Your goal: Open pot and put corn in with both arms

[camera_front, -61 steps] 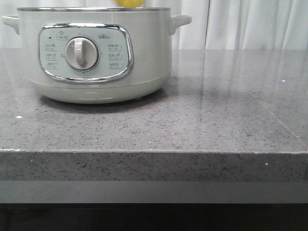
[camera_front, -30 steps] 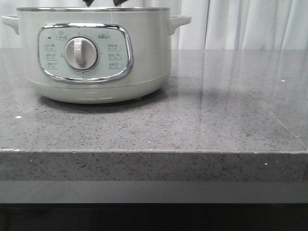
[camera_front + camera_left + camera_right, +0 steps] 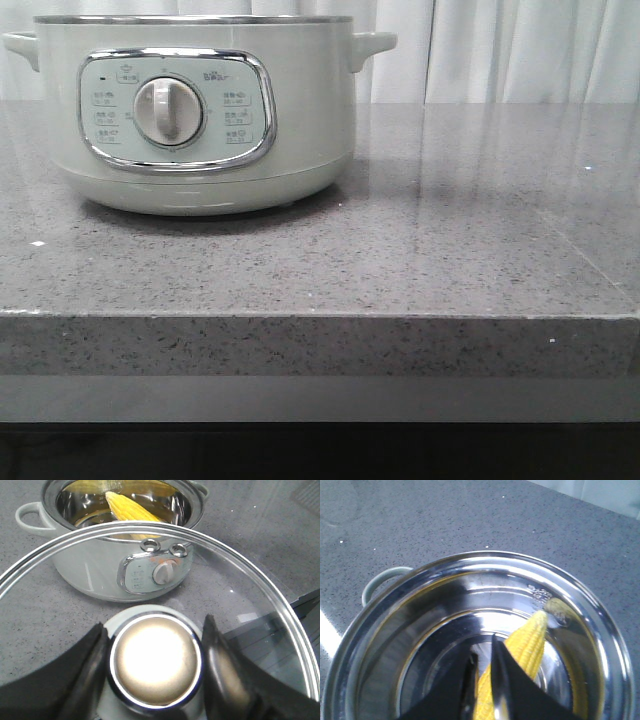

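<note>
The pot [image 3: 200,120], pale grey-green with a dial panel, stands open at the left of the grey counter. It also shows in the left wrist view [image 3: 95,570] and the right wrist view [image 3: 365,650]. The yellow corn [image 3: 532,640] lies inside it, leaning on the steel wall, and shows in the left wrist view [image 3: 127,509] too. My left gripper [image 3: 154,665] is shut on the knob of the glass, steel-rimmed lid [image 3: 260,605], held off the pot to its front. My right gripper [image 3: 482,647] hangs over the pot's mouth, above the corn, with its jaws almost together and nothing between them. Neither gripper shows in the front view.
The grey speckled counter [image 3: 450,230] runs to the right of the pot, with its front edge [image 3: 320,316] near the camera. White curtains [image 3: 530,50] hang behind. The pot's side handles [image 3: 372,44] stick out at rim height.
A second ago the corn showed above the pot's rim. Half a second ago only black fingers showed there. Now the right gripper has risen out of the front view and the corn lies in the pot.
</note>
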`<state>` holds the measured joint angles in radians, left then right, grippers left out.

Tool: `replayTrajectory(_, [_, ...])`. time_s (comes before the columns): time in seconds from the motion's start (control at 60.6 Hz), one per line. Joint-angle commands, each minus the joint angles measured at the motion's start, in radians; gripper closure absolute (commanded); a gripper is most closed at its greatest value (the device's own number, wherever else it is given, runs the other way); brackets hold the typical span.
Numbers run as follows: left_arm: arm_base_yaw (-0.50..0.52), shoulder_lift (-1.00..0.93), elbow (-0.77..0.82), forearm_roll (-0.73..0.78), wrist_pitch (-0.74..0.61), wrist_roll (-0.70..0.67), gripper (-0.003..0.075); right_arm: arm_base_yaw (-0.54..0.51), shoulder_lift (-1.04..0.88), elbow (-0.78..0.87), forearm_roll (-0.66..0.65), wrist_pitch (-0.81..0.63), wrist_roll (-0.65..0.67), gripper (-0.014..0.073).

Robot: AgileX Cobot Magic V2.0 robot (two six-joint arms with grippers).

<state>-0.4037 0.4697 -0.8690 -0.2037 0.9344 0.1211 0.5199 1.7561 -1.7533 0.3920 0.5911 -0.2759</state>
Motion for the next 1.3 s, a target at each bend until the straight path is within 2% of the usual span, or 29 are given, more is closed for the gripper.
replayTrajectory(0.0, [-0.005,0.003,-0.037,-0.033,-0.145,0.002,0.0584,-0.043,-0.072,-0.037,0.004,-0.027,-0.011,0.0636])
replayTrajectory(0.066, [-0.005,0.003,-0.037,-0.033,-0.145,0.002,0.0584,-0.084,-0.085,-0.037,0.004,0.0,-0.011,0.0667])
replayTrajectory(0.231, [-0.005,0.003,-0.037,-0.033,-0.145,0.002,0.0584,-0.225,-0.168,0.014,0.004,0.063,-0.011,0.0662])
replayTrajectory(0.446, [-0.005,0.003,-0.037,-0.033,-0.145,0.002,0.0584,-0.405,-0.383,0.283,-0.075,-0.022,-0.011,0.0662])
replayTrajectory(0.594, [-0.005,0.003,-0.037,-0.033,-0.145,0.002,0.0584,-0.487,-0.55,0.48,-0.118,-0.102,-0.011,0.0662])
replayTrajectory(0.941, [-0.005,0.003,-0.037,-0.033,-0.145,0.002,0.0584,-0.503,-0.988,0.953,-0.12,-0.293,-0.011,0.0662])
replayTrajectory(1.288, [-0.005,0.003,-0.037,-0.033,-0.145,0.002,0.0584,-0.503,-1.458,1.327,-0.12,-0.311,-0.011,0.0662])
